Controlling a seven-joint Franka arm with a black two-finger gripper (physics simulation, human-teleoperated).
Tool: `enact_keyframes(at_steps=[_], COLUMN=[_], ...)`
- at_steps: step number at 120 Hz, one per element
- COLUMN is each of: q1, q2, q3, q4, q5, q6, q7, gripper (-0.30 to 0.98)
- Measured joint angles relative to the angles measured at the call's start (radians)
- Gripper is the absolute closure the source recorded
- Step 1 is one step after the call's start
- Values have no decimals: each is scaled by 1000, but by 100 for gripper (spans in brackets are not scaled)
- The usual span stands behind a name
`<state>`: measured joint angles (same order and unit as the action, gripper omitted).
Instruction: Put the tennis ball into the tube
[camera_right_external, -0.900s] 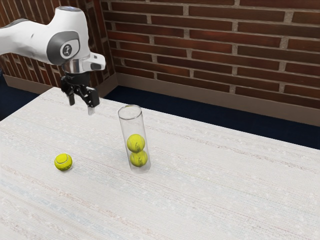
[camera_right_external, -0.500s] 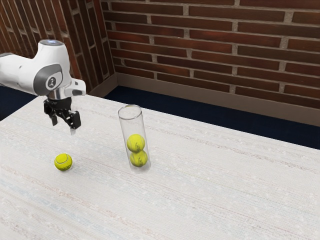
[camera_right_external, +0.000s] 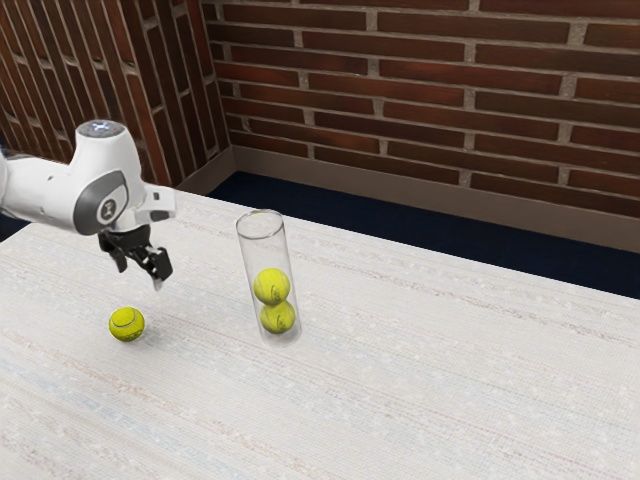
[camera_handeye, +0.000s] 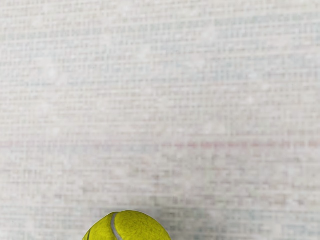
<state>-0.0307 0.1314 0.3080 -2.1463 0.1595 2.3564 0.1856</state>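
Tennis ball (camera_right_external: 127, 328), round and of yellow-green felt, set below the spread gripper (camera_right_external: 141, 277)

The ball is seen loose on the pale, woven-patterned table (camera_right_external: 430, 400), below the black two-finger gripper and slightly toward the exterior view's left. From both views it is judged to be almost under the hand, so a small sideways correction and then a descent are called for. The fingers are parted and nothing is held between them. Only one arm is shown, so no choice of hand has to be made.

No long axis is offered by the ball, and no end of it can be said to point anywhere; the curved seam (camera_handeye: 116, 226) need not be matched. If it is pinched off-centre, it may be rolled away.

The clear, cylindrical tube (camera_right_external: 261, 250) is stood upright, mouth up, to the exterior view's right of the ball, with two stacked yellow-green balls (camera_right_external: 271, 286) inside. The pick-up is judged to come first.
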Motion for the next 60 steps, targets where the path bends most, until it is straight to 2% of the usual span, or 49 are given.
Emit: enact_keyframes(at_steps=[12,25,47,60], q1=[-2,-7,-3,34], q2=[-8,-7,-6,-1], q3=[2,2,22,30], q4=[-28,-55,-96,-110], q5=[-77,-132,-172,-189], q6=[14,21,26,28], q7=[11,20,35,46], gripper=[0,0,0,0])
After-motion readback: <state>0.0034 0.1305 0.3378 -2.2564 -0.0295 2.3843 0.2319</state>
